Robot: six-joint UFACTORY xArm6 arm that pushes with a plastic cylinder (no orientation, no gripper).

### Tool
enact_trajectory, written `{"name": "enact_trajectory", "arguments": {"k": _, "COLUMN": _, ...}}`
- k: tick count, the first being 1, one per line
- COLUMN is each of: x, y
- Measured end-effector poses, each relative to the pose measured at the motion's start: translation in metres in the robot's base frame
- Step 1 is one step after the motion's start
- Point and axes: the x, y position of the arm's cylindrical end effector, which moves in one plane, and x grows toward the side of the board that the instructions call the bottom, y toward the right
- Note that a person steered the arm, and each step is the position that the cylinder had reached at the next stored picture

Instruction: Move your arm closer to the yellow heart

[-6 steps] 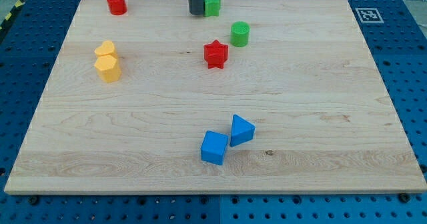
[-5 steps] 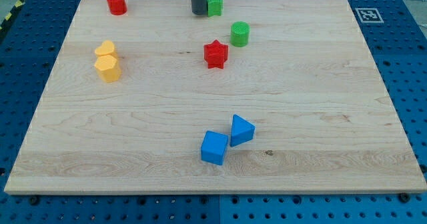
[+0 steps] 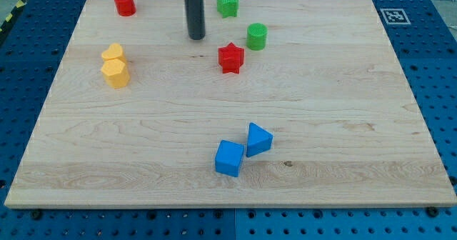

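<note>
The yellow heart (image 3: pixel 112 53) lies at the view's left on the wooden board (image 3: pixel 321 111), touching a yellow hexagonal block (image 3: pixel 116 73) just below it. My tip (image 3: pixel 196 36) is the lower end of a dark rod coming down from the view's top. It stands well to the right of the yellow heart and slightly higher in the view, touching no block. It is left of the red star (image 3: pixel 230 57) and the green cylinder (image 3: pixel 257 36), and below-left of the green star (image 3: pixel 227 3).
A red cylinder (image 3: pixel 125 3) stands at the top left. A blue cube (image 3: pixel 229 158) and a blue wedge-like block (image 3: pixel 258 139) sit together near the bottom centre. A marker tag (image 3: pixel 394 16) is at the board's top right corner.
My tip has moved down and left in the view, away from the green star and toward the yellow heart's side. The green star has moved slightly to the right; no other block has moved.
</note>
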Motion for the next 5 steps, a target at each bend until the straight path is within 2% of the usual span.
{"name": "enact_trajectory", "arguments": {"k": 3, "x": 0.011, "y": -0.135}}
{"name": "enact_trajectory", "arguments": {"k": 5, "x": 0.081, "y": -0.151}}
